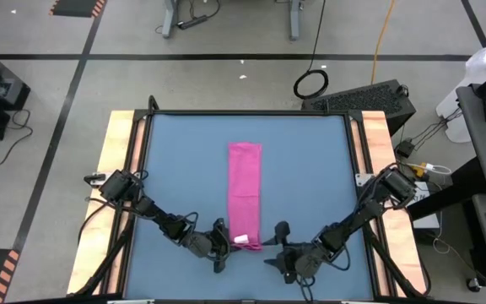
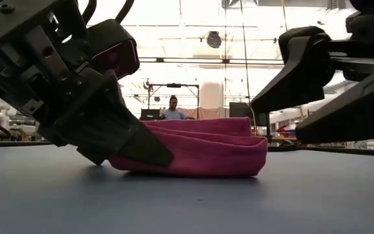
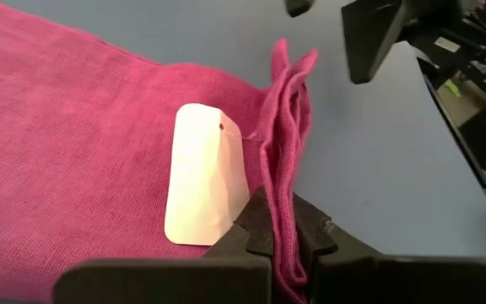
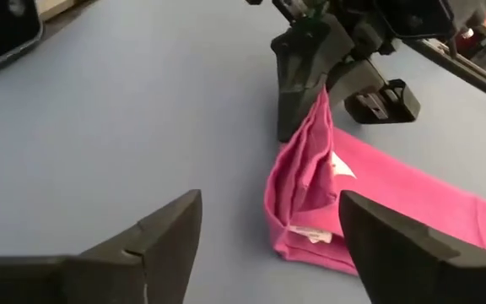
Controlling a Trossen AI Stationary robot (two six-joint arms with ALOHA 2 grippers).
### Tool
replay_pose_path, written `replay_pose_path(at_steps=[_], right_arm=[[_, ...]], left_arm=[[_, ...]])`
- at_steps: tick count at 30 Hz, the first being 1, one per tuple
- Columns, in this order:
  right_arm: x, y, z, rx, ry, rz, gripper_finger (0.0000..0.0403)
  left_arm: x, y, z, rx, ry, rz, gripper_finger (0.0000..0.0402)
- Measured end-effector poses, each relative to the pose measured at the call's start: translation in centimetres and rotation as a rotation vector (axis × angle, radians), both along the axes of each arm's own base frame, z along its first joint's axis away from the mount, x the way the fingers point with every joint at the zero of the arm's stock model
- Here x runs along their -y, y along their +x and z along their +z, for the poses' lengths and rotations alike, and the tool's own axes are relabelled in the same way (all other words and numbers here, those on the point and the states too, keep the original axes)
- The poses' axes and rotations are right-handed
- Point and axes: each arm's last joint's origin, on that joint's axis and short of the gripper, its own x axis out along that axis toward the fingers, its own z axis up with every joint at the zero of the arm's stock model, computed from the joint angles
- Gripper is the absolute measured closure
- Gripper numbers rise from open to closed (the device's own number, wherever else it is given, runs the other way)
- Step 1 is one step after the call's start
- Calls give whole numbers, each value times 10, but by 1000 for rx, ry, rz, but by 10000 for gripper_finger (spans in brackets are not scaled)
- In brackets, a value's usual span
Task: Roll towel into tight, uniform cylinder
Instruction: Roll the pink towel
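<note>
The magenta-pink towel (image 1: pixel 245 190) lies folded into a long narrow strip, running from the far side of the blue table to the near side. A white tag (image 3: pixel 205 177) lies on its near end. My left gripper (image 1: pixel 224 242) is at the left corner of that near end and is shut on the cloth; it also shows in the low view (image 2: pixel 141 146). My right gripper (image 1: pixel 278 245) stands open and empty just right of the near end, and its fingers frame the towel in the right wrist view (image 4: pixel 268 224). My left gripper pinches the towel's near-end edge (image 3: pixel 283 215) at its left corner between its two fingers, several layers together. The fingers come from the table's left, slanting down. The pinched edge stands up as a ridge (image 4: pixel 315 135); the rest of the strip lies flat on the table.
Bare blue tabletop (image 1: pixel 175 169) lies on both sides of the strip. Wooden rails (image 1: pixel 118 160) run along the table's left and right edges. A person (image 2: pixel 173 109) sits far back in the room beyond the table.
</note>
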Motion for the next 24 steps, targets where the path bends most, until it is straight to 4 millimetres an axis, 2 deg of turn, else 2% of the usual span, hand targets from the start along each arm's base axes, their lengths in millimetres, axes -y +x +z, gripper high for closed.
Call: replay_pose_path(at_steps=[5,12,24], right_arm=[[9,7,-1,-10,1,-9,143],[20,18,0,-27,91,18,160],[23,19,-2,-69,77,63,207]], left_arm=[[0,1,0,-4,-25,-10,396],[0,1,0,-10,-33,-23,396],[0,1,-1,-13,-32,-26,395]])
